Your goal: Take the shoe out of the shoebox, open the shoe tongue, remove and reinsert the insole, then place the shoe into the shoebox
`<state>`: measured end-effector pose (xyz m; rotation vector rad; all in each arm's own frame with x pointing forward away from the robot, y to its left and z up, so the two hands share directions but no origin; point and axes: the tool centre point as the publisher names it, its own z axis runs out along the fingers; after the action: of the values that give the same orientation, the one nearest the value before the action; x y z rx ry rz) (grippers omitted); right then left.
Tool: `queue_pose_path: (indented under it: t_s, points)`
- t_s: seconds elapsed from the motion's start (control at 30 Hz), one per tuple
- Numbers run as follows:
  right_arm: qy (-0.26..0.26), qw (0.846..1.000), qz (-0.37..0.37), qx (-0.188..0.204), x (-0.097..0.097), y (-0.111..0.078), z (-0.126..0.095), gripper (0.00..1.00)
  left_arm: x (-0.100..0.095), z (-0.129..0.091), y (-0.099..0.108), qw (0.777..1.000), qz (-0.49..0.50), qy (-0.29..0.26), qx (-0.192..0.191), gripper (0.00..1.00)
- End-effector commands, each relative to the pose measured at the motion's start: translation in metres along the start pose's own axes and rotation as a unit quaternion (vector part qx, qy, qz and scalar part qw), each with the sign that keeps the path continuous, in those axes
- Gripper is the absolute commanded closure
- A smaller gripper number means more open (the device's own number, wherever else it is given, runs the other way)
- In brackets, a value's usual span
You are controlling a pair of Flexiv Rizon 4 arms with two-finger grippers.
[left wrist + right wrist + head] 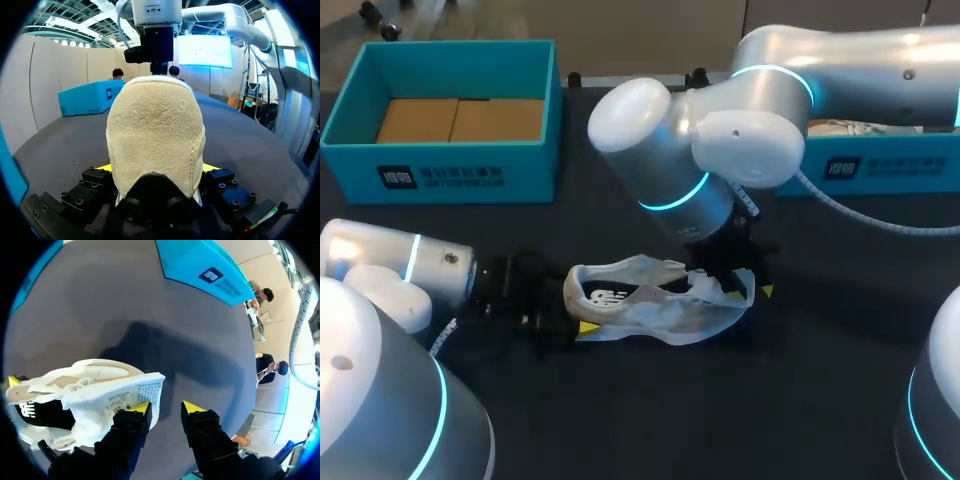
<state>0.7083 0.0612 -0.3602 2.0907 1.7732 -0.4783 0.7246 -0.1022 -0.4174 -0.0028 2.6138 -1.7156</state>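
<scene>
The white shoe (655, 300) sits on the dark table (800, 390). It is out of the blue shoebox (460, 172), which stands well apart at the back. The left gripper (156, 169) holds the back of the shoe tight, with one yellow tip on each side of it. The right gripper (166, 410) is at the other end of the shoe, its fingers a little apart with nothing between them, and the tongue (127, 397) rests just beside one finger.
</scene>
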Motion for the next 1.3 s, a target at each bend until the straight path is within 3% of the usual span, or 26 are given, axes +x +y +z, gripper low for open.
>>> queue_pose_path:
  t_s: [0.03, 0.53, 0.73, 1.07, 1.1, 1.3]
  points:
    - [0.003, 0.991, 0.130, -0.021, -0.001, -0.007, -0.021, 0.59, 0.000, -0.001, 0.000, 1.000, 0.000, 0.000, -0.002, 1.00]
    - [-0.014, 0.991, 0.111, -0.071, 0.003, 0.005, -0.073, 0.35, 0.000, -0.001, 0.000, 1.000, 0.000, 0.000, -0.002, 1.00]
    - [-0.020, 0.990, 0.081, -0.113, 0.010, 0.012, -0.105, 0.24, 0.000, -0.001, 0.000, 1.000, 0.000, 0.000, -0.002, 1.00]
    - [-0.010, 0.983, -0.013, -0.185, 0.024, 0.022, -0.149, 0.31, 0.000, -0.001, 0.000, 1.000, 0.000, 0.000, -0.002, 1.00]
    - [-0.001, 0.981, -0.027, -0.194, 0.026, 0.023, -0.153, 0.36, 0.000, -0.001, 0.000, 1.000, 0.000, 0.000, -0.002, 1.00]
    - [0.034, 0.967, -0.093, -0.236, 0.035, 0.027, -0.171, 0.45, 0.000, -0.001, 0.000, 1.000, 0.000, 0.000, -0.002, 1.00]
